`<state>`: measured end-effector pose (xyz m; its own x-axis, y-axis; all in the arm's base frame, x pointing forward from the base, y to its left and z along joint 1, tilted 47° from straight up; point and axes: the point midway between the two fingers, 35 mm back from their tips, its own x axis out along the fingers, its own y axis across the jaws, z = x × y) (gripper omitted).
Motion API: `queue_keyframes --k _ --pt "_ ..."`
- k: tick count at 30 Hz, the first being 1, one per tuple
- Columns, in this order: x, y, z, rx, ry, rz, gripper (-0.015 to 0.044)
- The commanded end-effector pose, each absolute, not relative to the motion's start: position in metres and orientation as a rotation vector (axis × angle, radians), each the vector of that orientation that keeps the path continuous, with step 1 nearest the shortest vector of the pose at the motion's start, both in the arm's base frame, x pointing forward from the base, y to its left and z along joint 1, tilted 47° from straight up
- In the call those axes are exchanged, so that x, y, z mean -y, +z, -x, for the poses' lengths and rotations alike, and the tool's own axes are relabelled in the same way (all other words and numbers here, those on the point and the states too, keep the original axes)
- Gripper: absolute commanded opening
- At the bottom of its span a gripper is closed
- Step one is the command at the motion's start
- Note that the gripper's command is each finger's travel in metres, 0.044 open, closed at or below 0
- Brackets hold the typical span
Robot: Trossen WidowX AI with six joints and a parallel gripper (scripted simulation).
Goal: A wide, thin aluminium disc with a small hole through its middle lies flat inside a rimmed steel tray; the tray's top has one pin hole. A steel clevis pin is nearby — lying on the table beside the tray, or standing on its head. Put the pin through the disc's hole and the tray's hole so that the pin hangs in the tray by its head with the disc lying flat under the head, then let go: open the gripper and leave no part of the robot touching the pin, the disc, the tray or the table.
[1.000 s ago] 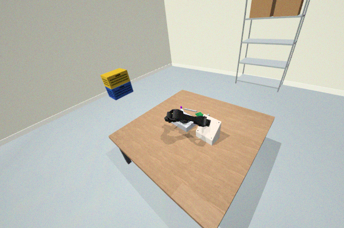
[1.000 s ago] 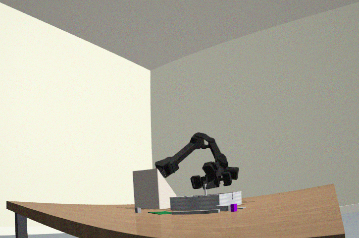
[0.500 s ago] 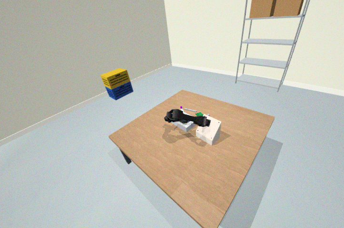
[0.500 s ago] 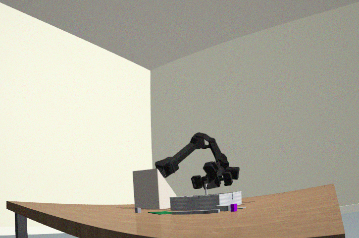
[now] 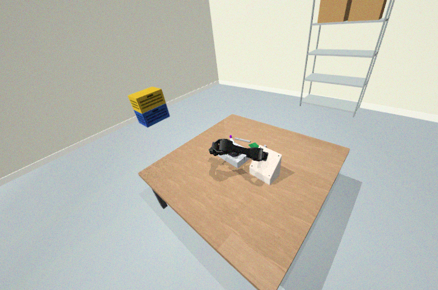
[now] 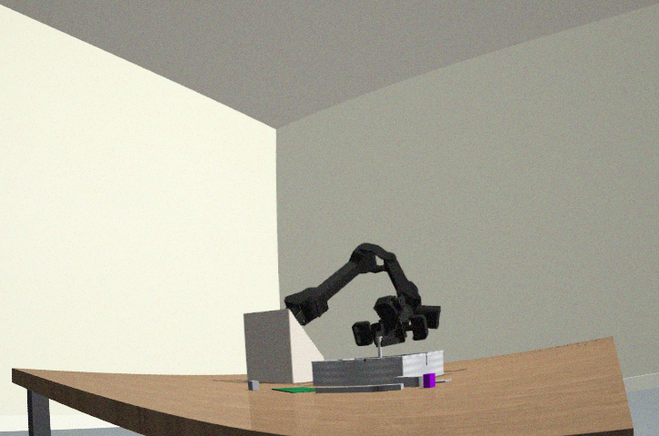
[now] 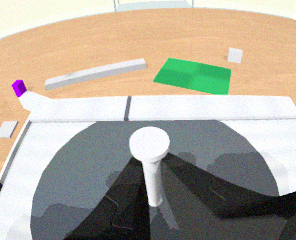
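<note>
brown wood-grain table (image 5: 246, 211) (image 6: 520, 391) (image 7: 188, 35), white wedge-shaped block (image 5: 273, 171) (image 6: 268, 347) and rimmed tray (image 5: 238, 163) (image 6: 358, 372) (image 7: 208, 107) away from its edges, green sheet (image 5: 253, 145) (image 6: 294, 390) (image 7: 193, 76) flat, grey bar (image 5: 242, 139) (image 6: 358, 389) (image 7: 95, 74) nearer the far corner in the top view, small pale cube (image 6: 253, 385) (image 7: 235, 55)
</note>
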<state>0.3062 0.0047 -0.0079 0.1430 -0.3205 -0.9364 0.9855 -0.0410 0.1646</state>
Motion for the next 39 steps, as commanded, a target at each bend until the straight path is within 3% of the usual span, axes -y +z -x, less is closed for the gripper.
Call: queue_keyframes --k 1,39 --pt "-0.0053 -0.0072 -0.3089 -0.828 -1.272 -1.089 0.0000" --pt "-0.0056 -0.0053 -0.3164 -0.828 -1.271 -1.089 0.0000"
